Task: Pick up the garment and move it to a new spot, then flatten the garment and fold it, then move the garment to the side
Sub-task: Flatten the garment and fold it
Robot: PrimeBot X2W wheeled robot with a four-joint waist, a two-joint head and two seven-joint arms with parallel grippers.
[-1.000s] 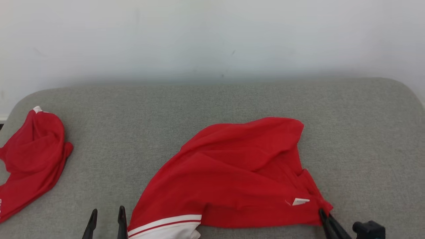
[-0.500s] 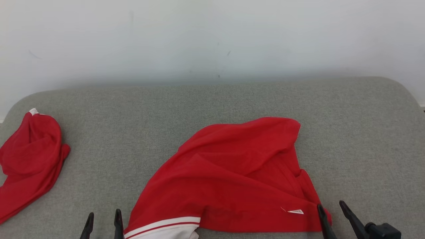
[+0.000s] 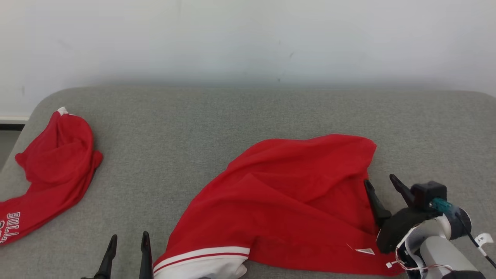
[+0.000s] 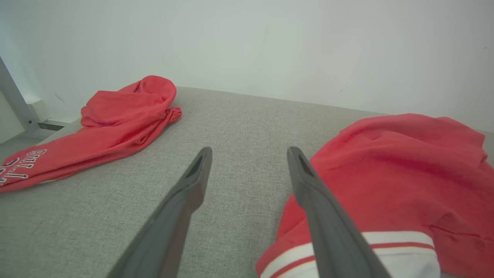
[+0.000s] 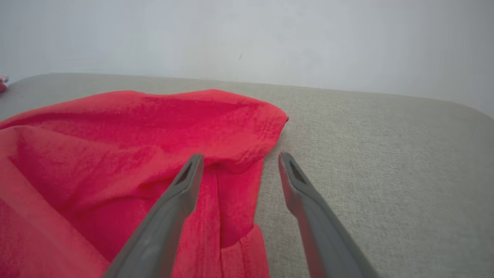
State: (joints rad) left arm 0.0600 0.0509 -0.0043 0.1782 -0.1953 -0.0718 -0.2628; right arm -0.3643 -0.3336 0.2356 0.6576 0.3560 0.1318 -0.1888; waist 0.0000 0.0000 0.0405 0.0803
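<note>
Right gripper [image 3: 379, 180]: spread, empty, straddling right edge of crumpled red fabric garment [image 3: 294, 193]
Left gripper [image 3: 129, 235]: spread, empty, just beside its white-striped hem [image 3: 201, 257]

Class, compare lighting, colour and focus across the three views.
Head view: soft even light, crisp red garment, faint shadow along the wall. Left wrist view: washed-out pinkish reds, fingers loom large. Right wrist view: same pale cast, slightly soft.
</note>
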